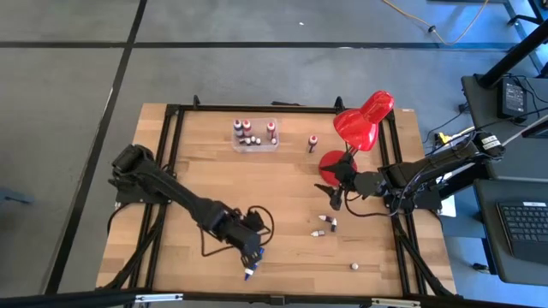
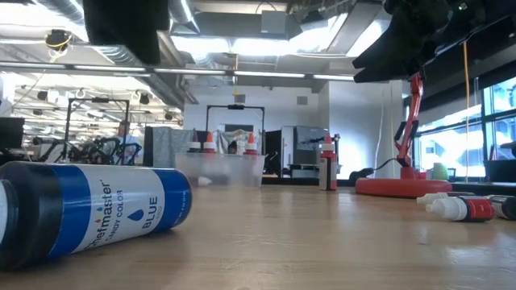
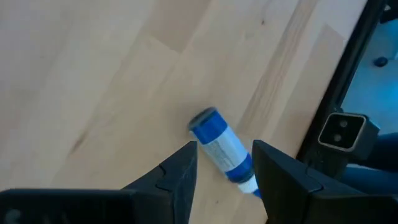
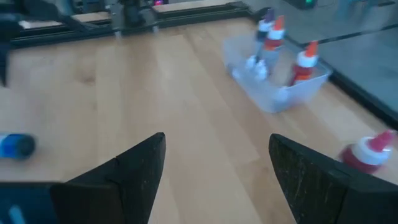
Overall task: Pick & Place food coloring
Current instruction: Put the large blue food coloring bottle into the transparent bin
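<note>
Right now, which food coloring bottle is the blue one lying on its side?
The long blue bottle under the left gripper, near the table's front edge; the others are small or upright.

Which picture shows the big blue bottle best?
The low view: the blue bottle lies on its side up close, label readable. The left wrist view shows it whole but smaller, below the left gripper. The high view shows a tiny blue speck; the right wrist view, a blurry end.

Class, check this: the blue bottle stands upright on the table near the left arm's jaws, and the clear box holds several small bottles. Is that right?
Not quite. The blue bottle lies on its side, as the low view shows. It is indeed near the left gripper, and the clear box does hold several small bottles.
</note>
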`<move>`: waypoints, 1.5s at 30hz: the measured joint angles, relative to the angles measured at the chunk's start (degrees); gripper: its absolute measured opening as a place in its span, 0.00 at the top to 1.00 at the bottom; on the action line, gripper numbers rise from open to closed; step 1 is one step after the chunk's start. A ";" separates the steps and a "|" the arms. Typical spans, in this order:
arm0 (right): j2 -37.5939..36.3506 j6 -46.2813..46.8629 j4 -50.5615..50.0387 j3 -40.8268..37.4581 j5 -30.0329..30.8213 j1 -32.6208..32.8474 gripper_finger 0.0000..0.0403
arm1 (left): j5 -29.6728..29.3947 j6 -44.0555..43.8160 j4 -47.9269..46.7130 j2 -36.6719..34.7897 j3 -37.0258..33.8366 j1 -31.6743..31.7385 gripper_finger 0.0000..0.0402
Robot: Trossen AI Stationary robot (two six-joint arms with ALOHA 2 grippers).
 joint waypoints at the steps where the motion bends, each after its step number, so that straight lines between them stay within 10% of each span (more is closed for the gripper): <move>1: 0.00 -0.01 0.00 0.01 -1.37 0.00 0.28 | 0.31 -0.15 0.54 0.96 0.00 0.00 0.61; 13: 0.00 -0.27 -0.63 0.00 -4.25 0.00 0.28 | 3.65 -16.74 1.57 8.90 0.35 3.91 0.28; 32: -0.02 2.95 -7.02 -0.30 -4.27 0.00 0.28 | -5.50 -25.08 -2.16 11.37 14.15 -4.19 0.27; 45: -0.02 7.41 -6.83 -3.98 -4.25 0.02 0.28 | 0.81 -31.03 -15.77 20.88 21.83 -4.60 0.27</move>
